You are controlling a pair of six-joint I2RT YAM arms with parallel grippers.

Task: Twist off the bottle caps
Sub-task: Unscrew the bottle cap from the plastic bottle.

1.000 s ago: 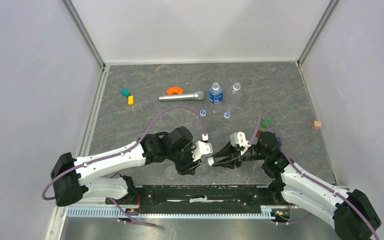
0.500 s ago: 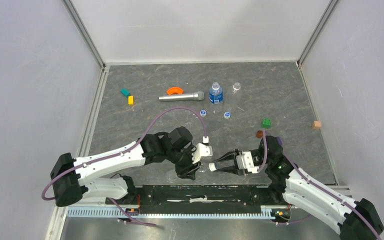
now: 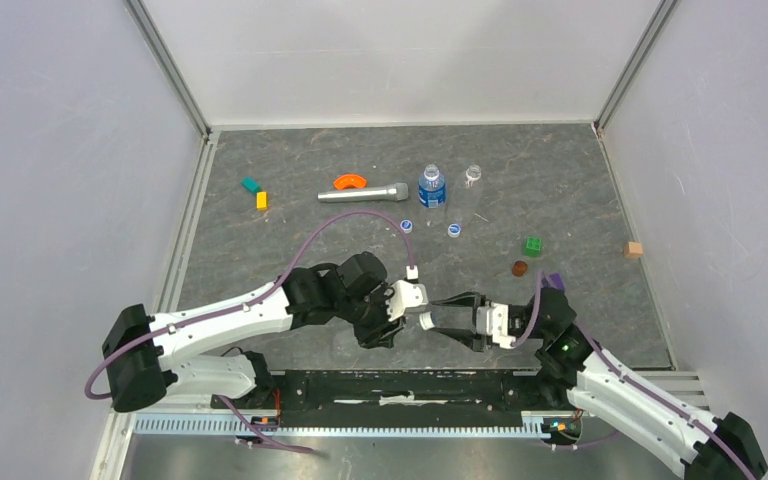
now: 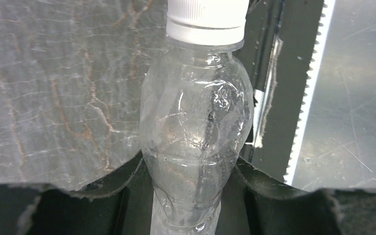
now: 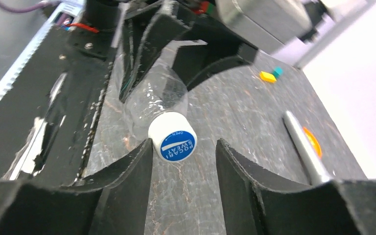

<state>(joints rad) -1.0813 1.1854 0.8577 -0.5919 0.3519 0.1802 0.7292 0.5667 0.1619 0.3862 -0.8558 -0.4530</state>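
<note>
My left gripper point(image 3: 396, 318) is shut on a clear unlabelled bottle point(image 4: 196, 127), held lying sideways well above the table near the front edge. Its white cap with a blue top point(image 5: 173, 137) points toward my right gripper point(image 3: 438, 320). The right gripper point(image 5: 183, 156) is open, with one jaw on either side of the cap; the left pad is at the cap's rim. A blue-labelled bottle point(image 3: 432, 186) and an uncapped clear bottle point(image 3: 473, 175) stand at the back. Two loose caps point(image 3: 406, 225) point(image 3: 454, 230) lie in front of them.
A silver microphone-like cylinder point(image 3: 363, 193) and an orange curved piece point(image 3: 349, 181) lie at the back left. Teal point(image 3: 251, 185) and yellow point(image 3: 261, 200) blocks lie further left. A green block point(image 3: 532, 245), a brown piece point(image 3: 520, 268) and a wooden cube point(image 3: 634, 249) lie right.
My right wrist has turned and lined up with the bottle. Its jaws, narrow half a second ago, are now spread around the cap. The left arm has barely moved.
</note>
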